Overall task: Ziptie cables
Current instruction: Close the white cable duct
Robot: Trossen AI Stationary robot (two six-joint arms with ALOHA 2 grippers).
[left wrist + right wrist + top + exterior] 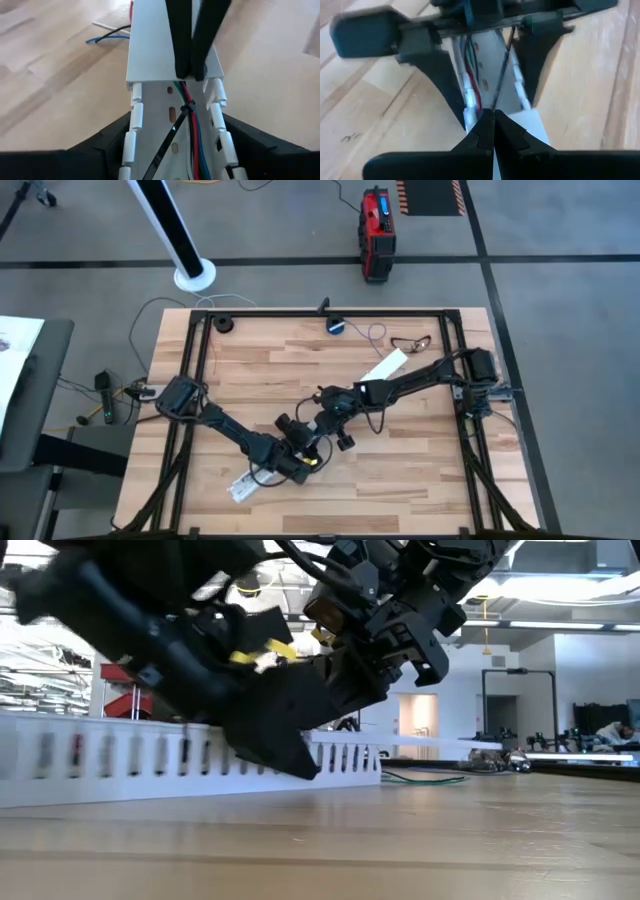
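The wooden table (400,470) has wide bare boards from 3 through 6 o'clock and along its 9 o'clock side; a black frame (455,320) runs round the edges. The two arms meet just below the middle, toward 7 o'clock, and fill that patch.

The left arm reaches in from 9 o'clock. Its left gripper (175,150) stands with fingers spread wide, one on each side of a white slotted channel (170,65) that lies between them. In the low view the channel's toothed wall (120,755) crosses the table, with the arms hanging close above it.

The right arm comes in from 3 o'clock. Its right gripper (493,120) has its tips pressed together, empty, just off the head of a thin black zip tie (172,131) that runs slantwise across the channel's open floor.

The cables (192,122), red, green, blue and dark, lie lengthwise inside the channel, under the tie's small head. More wire ends (107,35) poke out on the boards beside the channel's far end.

A second white strip (384,365) lies toward 1 o'clock, beside the right arm. Near the 12 o'clock edge sit a small round blue device (335,326) and a loose looped wire (412,341).
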